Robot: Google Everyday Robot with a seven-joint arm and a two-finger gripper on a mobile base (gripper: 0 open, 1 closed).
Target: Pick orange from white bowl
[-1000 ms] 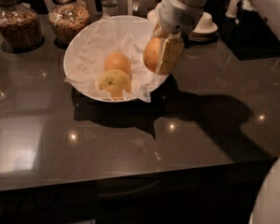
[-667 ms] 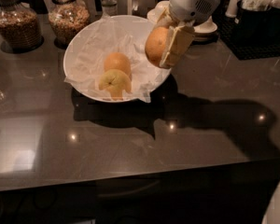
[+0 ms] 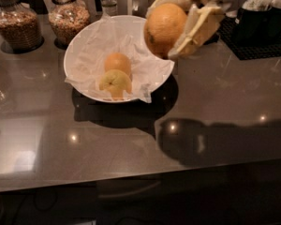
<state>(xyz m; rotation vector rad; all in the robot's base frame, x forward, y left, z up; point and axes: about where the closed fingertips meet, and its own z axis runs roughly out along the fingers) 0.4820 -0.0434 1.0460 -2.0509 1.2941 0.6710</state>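
the cream-coloured two-finger gripper (image 3: 174, 31) hangs at the upper right, above the right edge of the large shallow white bowl (image 3: 69, 64). it is pinching the big deep-orange dimpled orange (image 3: 161, 27) between its fingers, one finger (image 3: 196, 27) pressed along the fruit's right side and the other over its top. the orange is up in the air, not touching the bowl, and a dark mark shows on its left side.

inside the bowl, on the crumpled white paper lining (image 3: 91, 50), sit a smaller, paler orange (image 3: 117, 62) and, touching it in front, a yellow-green apple-like fruit (image 3: 115, 82). the bowl stands on a dark glossy surface (image 3: 131, 144). two glass jars of brown grains (image 3: 68, 17) stand just behind the bowl to the left, and a black ribbed mat (image 3: 253, 48) lies at the far right.
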